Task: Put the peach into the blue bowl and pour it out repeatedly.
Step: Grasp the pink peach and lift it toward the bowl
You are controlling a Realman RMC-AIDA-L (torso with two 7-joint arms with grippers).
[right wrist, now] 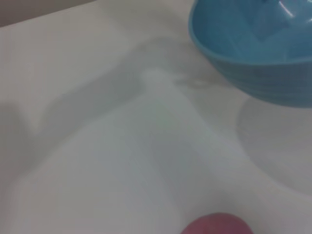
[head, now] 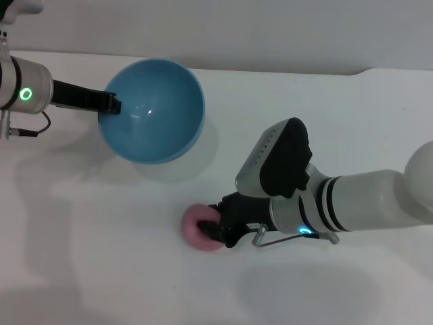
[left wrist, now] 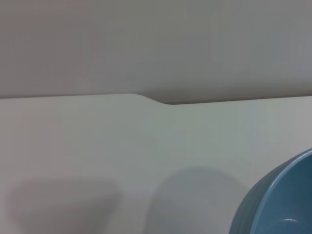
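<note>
A plain white table (head: pixel 101 271) fills the scene, meeting a pale grey wall along its far edge. On the robot's left, the left gripper (head: pixel 111 103) reaches in from the side, its dark fingers clamped on the near rim of the blue bowl (head: pixel 152 108). The bowl is held up off the table and tipped so that its glossy, empty inside faces the head camera, with its shadow lying on the surface just beneath and beside it. In the left wrist view only a curved blue slice of the bowl shows at the corner of the picture, over bare table. The peach (head: pixel 201 227) lies on the table nearer the robot, well apart from the bowl and a little to the right of it. The right gripper (head: pixel 218 227) is low at the table, coming in from the right, and its dark fingers are closing around the right side of the peach, touching it. In the right wrist view the pink top of the peach peeks in at the picture's edge, with the bowl farther off across the white surface.
</note>
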